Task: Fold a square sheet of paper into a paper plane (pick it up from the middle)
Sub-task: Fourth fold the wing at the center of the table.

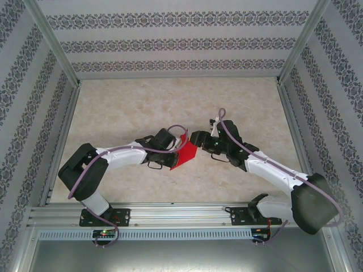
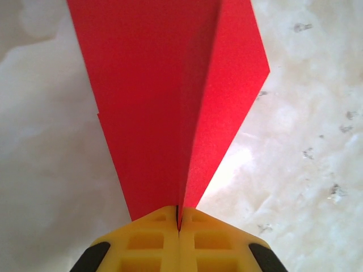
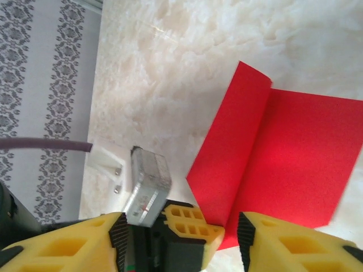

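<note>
The square sheet of paper point(image 1: 184, 154) is bright red and folded along a centre crease, with two flaps spreading from it. My left gripper point(image 1: 178, 145) is shut on the sheet at the crease. In the left wrist view the yellow fingertips point(image 2: 195, 226) meet with the red paper point(image 2: 164, 96) pinched between them, held above the table. My right gripper point(image 1: 196, 138) stands open just right of the sheet. In the right wrist view its two yellow fingers point(image 3: 295, 243) are wide apart, with the red paper point(image 3: 289, 158) and the left gripper's yellow tips point(image 3: 195, 225) in front of them.
The marble-patterned table point(image 1: 142, 107) is enclosed by patterned walls point(image 1: 181, 45) on three sides. An aluminium rail point(image 1: 170, 215) runs along the near edge at the arm bases. The left arm's wrist camera housing point(image 3: 146, 188) sits close ahead of the right gripper.
</note>
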